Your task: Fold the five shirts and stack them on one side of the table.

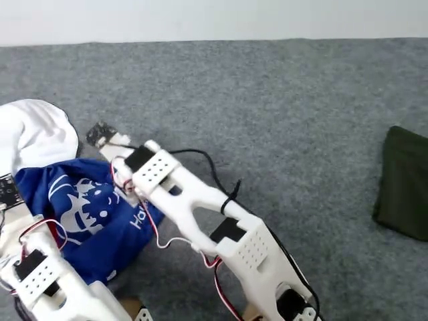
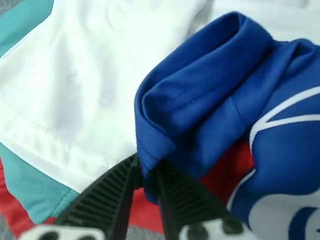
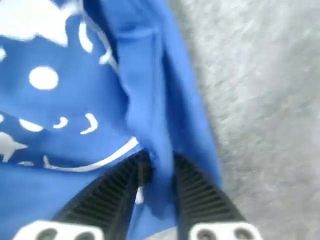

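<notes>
A blue shirt with white print lies bunched at the table's left. My right gripper is closing on a fold along the shirt's edge, next to bare grey carpet; from above, the right gripper sits at the shirt's right side. My left gripper is shut on a hem of the blue shirt, which lies over a white shirt on top of teal and red shirts. In the high view the left gripper is at the blue shirt's left edge, beside the white shirt.
A folded dark green shirt lies at the table's right edge. Grey carpet covers the table, with open room across the middle and back. Both white arms come in from the front edge.
</notes>
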You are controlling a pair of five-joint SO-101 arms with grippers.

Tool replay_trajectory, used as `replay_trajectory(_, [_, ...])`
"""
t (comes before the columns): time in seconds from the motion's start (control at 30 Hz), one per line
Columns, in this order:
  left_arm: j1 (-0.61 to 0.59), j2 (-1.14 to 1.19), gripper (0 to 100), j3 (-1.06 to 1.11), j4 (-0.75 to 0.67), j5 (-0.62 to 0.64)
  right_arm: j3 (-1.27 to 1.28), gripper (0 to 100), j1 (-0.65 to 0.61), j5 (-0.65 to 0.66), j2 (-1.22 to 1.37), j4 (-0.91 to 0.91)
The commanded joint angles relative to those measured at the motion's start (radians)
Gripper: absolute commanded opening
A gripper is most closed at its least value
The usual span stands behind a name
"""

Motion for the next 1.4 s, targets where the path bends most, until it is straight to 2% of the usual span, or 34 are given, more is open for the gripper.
replay_trajectory(0.0, [0.006, -0.003, 0, -0.007, -0.02, 0.009, -0.084, 2.6, 0.031, 0.066, -0.065, 0.024])
replay_trajectory(0.4, [0.008, -0.005, 0, -0.036, -0.017, 0.009, -0.12, 0.9, 0.082, 0.077, -0.231, 0.087])
replay_trajectory(0.6, [0.043, -0.005, 0, -0.22, -0.003, 0.055, -0.12, 0.9, 0.182, 0.077, -0.38, 0.171])
replay_trajectory(0.7, [0.132, -0.005, 0, -0.381, 0.094, 0.089, -0.12, 0.9, 0.259, 0.077, -0.46, 0.206])
replay_trajectory(0.83, [0.318, -0.003, 0, -0.611, 0.258, 0.167, -0.12, 0.8, 0.366, 0.071, -0.561, 0.252])
replay_trajectory(1.0, [0.535, 0.003, 0, -0.835, 0.41, 0.199, -0.12, 0.8, 0.499, 0.068, -0.685, 0.321])
replay_trajectory(1.13, [0.655, 0.003, 0, -0.963, 0.459, 0.195, -0.12, 0.8, 0.619, 0.037, -0.774, 0.332])
replay_trajectory(1.37, [0.795, 0.005, 0, -1.184, 0.462, 0.192, -0.12, 0.8, 0.825, 0.031, -0.937, 0.309])
